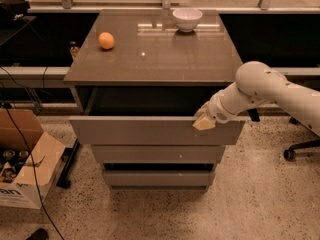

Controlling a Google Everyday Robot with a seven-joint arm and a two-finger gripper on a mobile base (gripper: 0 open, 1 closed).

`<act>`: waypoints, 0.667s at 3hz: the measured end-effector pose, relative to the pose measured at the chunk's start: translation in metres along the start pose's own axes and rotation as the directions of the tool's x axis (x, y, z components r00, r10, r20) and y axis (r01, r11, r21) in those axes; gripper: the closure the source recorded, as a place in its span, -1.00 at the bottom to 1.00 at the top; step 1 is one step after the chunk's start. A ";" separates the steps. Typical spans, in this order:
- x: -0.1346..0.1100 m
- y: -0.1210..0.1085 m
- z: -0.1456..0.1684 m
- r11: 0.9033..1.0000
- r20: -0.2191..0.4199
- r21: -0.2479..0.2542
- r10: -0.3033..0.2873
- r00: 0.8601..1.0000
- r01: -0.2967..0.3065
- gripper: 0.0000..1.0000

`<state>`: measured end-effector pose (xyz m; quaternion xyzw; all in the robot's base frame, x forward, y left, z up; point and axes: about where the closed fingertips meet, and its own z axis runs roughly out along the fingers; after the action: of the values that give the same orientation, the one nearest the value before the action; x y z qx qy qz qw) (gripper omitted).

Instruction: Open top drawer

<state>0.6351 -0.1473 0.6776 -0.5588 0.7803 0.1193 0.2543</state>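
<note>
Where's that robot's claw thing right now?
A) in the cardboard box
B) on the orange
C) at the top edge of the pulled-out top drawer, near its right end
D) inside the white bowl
C: the gripper sits at the upper rim of the top drawer, near its right end, with the drawer standing out from the cabinet.

Cardboard box (22, 196) side: letters "an" legible; no other readable text.
</note>
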 end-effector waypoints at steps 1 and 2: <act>0.000 0.000 -0.001 1.000 0.000 0.000 0.000 1.000 0.000 -0.39; 0.003 0.004 0.006 1.000 -0.022 -0.005 -0.012 1.000 0.012 -0.86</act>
<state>0.6325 -0.1458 0.6707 -0.5652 0.7795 0.1135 0.2450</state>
